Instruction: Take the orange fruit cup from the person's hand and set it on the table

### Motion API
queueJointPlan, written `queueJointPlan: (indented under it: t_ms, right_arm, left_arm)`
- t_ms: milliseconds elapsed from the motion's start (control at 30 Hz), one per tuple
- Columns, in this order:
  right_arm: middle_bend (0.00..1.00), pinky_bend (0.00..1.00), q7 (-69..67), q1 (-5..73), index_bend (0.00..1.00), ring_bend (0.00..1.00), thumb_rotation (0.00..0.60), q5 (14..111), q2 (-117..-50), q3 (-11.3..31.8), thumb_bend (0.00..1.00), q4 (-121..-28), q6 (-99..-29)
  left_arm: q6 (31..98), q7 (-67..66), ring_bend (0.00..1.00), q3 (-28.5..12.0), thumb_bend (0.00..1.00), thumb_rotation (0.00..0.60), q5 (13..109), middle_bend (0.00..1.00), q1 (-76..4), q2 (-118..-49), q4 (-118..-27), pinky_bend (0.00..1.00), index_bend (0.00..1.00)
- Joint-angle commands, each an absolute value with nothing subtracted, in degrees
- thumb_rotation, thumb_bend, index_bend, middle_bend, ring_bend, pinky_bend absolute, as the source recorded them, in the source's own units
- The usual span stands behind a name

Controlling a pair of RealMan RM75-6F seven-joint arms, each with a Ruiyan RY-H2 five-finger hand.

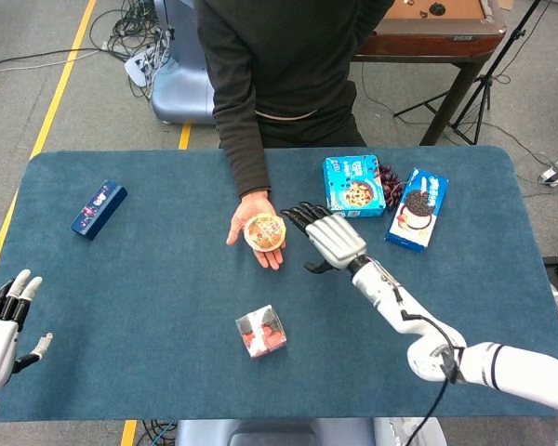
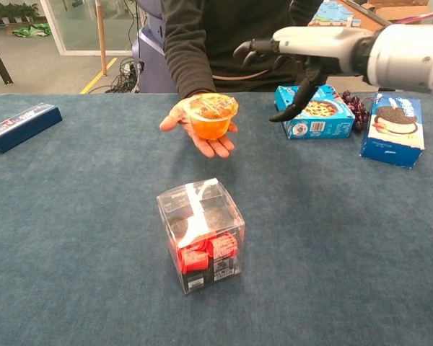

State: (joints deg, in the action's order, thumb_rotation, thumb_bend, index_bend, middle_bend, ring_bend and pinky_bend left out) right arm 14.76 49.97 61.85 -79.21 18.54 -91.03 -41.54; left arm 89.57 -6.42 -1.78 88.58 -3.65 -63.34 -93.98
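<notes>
The orange fruit cup rests on the person's open palm over the middle of the blue table. My right hand hovers open just to the right of the cup, fingers spread toward it, a small gap left between fingertips and cup. My left hand is open, raised at the table's near left corner, holding nothing.
A clear plastic box with red items stands in front of the cup. Two blue snack boxes and dark grapes lie at the far right. A dark blue bar lies far left.
</notes>
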Motion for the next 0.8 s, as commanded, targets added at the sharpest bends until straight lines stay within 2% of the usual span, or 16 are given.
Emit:
queueJointPlan:
  t_ms: [33, 467, 800]
  right_arm:
    - [0.09, 0.13, 16.3, 53.5, 0.00, 0.01, 0.600, 58.2, -82.4, 19.1, 0.19, -87.3, -39.5]
    - [0.09, 0.13, 16.1, 61.8, 0.00, 0.01, 0.600, 51.5, -90.9, 18.7, 0.19, -75.9, -36.6]
    - [0.12, 0.14, 15.7, 64.7, 0.00, 0.01, 0.600, 49.6, -93.8, 17.7, 0.19, -71.7, -35.9]
  left_arm:
    - [89.7, -6.5, 0.03, -1.8, 0.30, 0.600, 88.6, 0.00, -3.5, -63.3, -94.0, 0.09, 0.00]
    - [89.6, -6.4, 0.03, -1.8, 0.30, 0.600, 88.1, 0.00, -3.2, -63.3, -93.8, 0.09, 0.00]
    - [89.7, -6.0, 0.03, -1.8, 0.30, 0.600, 87.7, 0.00, -2.7, -63.3, -93.4, 0.09, 0.00]
